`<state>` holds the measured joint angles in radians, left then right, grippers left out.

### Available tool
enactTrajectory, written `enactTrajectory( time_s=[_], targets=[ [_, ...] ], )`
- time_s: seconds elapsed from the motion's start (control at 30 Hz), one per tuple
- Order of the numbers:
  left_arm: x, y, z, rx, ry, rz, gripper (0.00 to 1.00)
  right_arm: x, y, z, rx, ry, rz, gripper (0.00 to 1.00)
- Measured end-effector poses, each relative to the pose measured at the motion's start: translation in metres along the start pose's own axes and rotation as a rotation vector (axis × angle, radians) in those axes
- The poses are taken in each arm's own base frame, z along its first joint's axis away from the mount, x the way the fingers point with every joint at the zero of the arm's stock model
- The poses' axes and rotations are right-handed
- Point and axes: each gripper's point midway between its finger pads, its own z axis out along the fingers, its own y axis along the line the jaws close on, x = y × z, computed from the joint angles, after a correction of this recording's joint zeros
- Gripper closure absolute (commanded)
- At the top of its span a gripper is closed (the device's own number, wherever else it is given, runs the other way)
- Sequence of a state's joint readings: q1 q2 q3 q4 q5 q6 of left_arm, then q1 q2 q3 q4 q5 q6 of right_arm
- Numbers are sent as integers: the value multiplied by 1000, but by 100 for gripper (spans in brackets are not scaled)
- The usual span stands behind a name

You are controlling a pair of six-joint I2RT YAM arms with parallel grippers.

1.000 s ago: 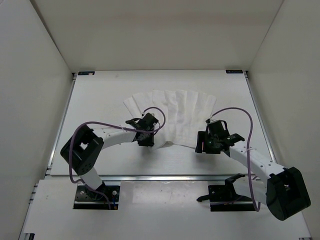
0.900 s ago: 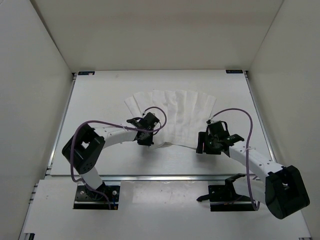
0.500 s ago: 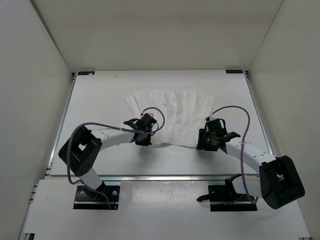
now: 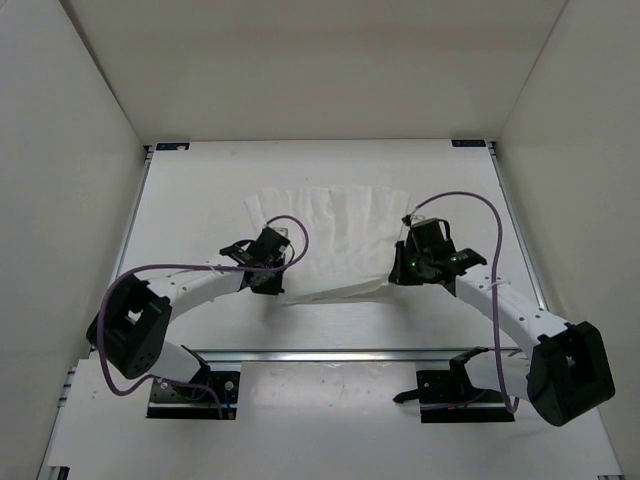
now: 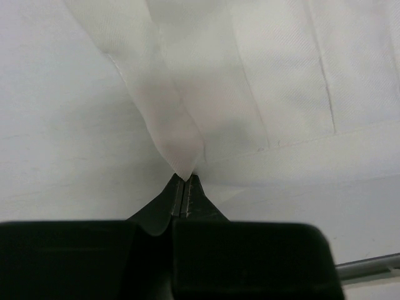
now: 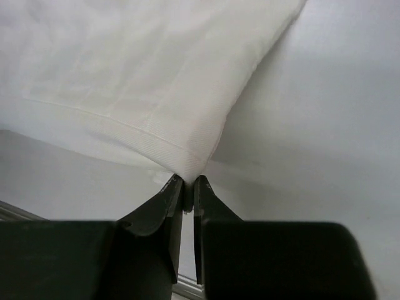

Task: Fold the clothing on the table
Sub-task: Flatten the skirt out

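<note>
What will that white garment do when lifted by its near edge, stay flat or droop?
Probably droop: the clothing gathers in soft folds where the left gripper pinches it. It looks thin and light: the right gripper holds just a corner. The unsupported middle will likely sag.

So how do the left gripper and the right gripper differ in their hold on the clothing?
The left gripper has its jaws flush together; the right gripper shows a thin slit between them. The left gripper pinches a pointed fold of the clothing, the right gripper a hemmed corner. Both are shut on its near edge, at opposite ends.
</note>
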<state>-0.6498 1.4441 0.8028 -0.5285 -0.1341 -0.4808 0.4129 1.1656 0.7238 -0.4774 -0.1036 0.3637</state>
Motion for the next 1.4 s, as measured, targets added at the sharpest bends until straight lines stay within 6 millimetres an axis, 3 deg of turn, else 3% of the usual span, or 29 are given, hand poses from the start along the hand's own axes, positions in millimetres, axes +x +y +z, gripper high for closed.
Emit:
enactTrajectory(
  time_s=[0.1, 0.17, 0.27, 0.33, 0.4, 0.47, 0.57, 0.6, 0.7, 0.77, 0.87, 0.93, 1.03, 1.1, 1.23, 1.3, 1.4],
  targets=[
    [-58, 1, -23, -2, -77, -11, 100, -59, 7, -15, -14, -101, -30, 100],
    [-127, 1, -51, -19, -171, -19, 100, -116, 11, -27, -4, -191, -53, 100],
    [-242, -3, -116, -20, -410, -37, 100, -202, 28, -64, 12, -369, -105, 100],
    [-281, 4, -163, -21, -544, -56, 100, -241, 45, -97, -7, -502, -139, 100],
    [-284, 12, -202, -11, -626, -67, 100, -255, 59, -127, -47, -598, -161, 100],
    [-264, 18, -220, 8, -649, -68, 100, -245, 69, -143, -90, -627, -183, 100],
    [-213, 21, -221, 42, -598, -44, 100, -209, 73, -139, -119, -575, -202, 100],
    [-193, 24, -215, 48, -563, -42, 100, -187, 76, -133, -125, -525, -213, 100],
    [-178, 29, -218, 61, -534, -51, 100, -166, 81, -138, -145, -482, -223, 100],
    [-179, 26, -231, 93, -552, -56, 100, -168, 87, -156, -179, -514, -218, 100],
    [-193, 17, -254, 150, -610, -52, 100, -187, 91, -190, -231, -603, -205, 100],
    [-202, 10, -260, 180, -632, -44, 100, -200, 90, -199, -244, -639, -199, 100],
    [-213, 12, -239, 159, -599, -43, 100, -214, 86, -178, -230, -603, -194, 100],
    [-219, 17, -206, 116, -528, -43, 100, -223, 83, -160, -207, -572, -197, 100],
    [-230, 25, -152, 38, -383, -36, 100, -240, 73, -105, -116, -465, -203, 100],
    [-243, 25, -151, 21, -370, -29, 100, -245, 73, -100, -83, -451, -218, 100],
    [-271, 22, -181, 29, -458, -26, 100, -260, 81, -125, -79, -512, -243, 100]
  ],
)
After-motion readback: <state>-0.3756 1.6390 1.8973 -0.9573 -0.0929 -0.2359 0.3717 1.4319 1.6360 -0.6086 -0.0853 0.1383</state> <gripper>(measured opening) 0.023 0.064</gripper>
